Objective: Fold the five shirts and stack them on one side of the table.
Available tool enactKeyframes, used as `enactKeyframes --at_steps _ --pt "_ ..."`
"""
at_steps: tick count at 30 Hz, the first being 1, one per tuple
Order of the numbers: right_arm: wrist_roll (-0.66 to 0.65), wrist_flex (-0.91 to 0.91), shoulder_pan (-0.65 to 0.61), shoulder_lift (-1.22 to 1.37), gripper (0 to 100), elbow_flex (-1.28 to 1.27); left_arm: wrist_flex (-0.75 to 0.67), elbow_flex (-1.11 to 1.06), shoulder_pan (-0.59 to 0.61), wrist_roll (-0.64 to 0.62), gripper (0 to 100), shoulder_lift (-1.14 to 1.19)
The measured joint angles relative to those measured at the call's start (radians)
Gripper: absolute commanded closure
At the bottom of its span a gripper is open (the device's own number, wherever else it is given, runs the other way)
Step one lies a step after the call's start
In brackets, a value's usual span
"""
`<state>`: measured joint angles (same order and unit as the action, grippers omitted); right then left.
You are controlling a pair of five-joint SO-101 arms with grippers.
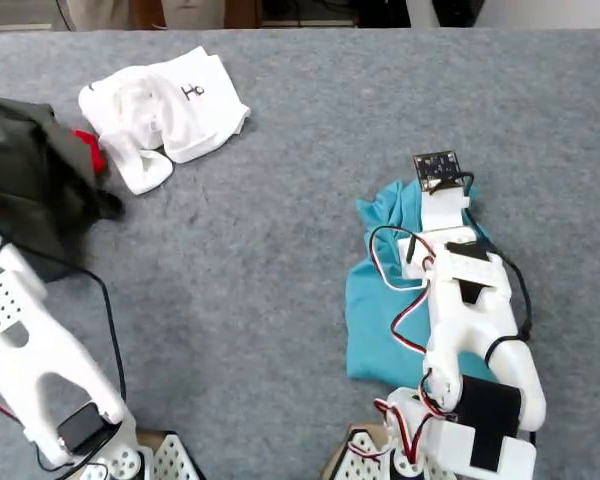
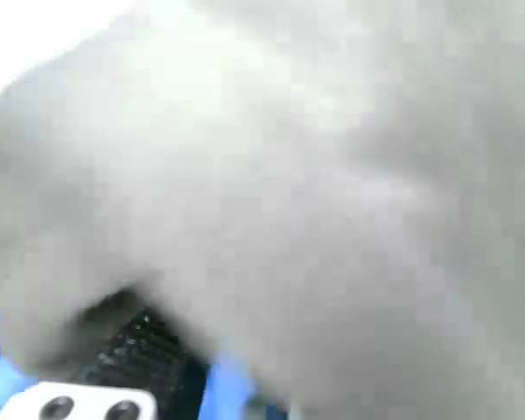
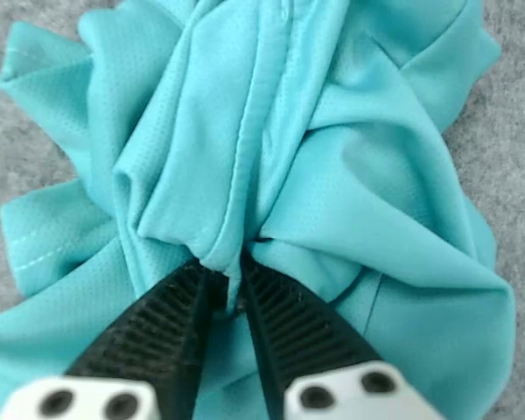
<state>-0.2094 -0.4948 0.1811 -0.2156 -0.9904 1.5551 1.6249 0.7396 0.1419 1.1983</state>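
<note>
From above, my right arm lies over a crumpled teal mesh shirt on the near right of the grey felt table. At the far left, a rumpled white shirt sits beside a bunched dark grey shirt, where my left arm ends.

At my left wrist, blurred grey cloth crowds my left gripper; it is clenched.

At my right wrist, my right gripper pinches a raised fold of the teal shirt.
</note>
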Motion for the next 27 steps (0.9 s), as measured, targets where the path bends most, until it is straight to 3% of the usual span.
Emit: enactKeyframes --at_steps 6,12,18,24,27 --pt "0.0 0.0 0.0 0.0 99.7 0.0 0.181 0.003 -0.152 -0.002 96 -0.137" --pt "0.0 0.0 0.0 0.0 99.7 0.0 0.183 0.005 -0.324 -0.107 80 -0.258" --pt "0.0 0.0 0.0 0.0 99.7 0.0 -0.034 -0.094 -0.457 -0.264 77 -0.163" --pt "0.0 0.0 0.0 0.0 99.7 0.0 -0.183 -0.244 -0.483 -0.282 78 0.0" --pt "0.0 0.0 0.0 0.0 99.7 0.0 -0.203 -0.247 -0.486 -0.282 84 0.038"
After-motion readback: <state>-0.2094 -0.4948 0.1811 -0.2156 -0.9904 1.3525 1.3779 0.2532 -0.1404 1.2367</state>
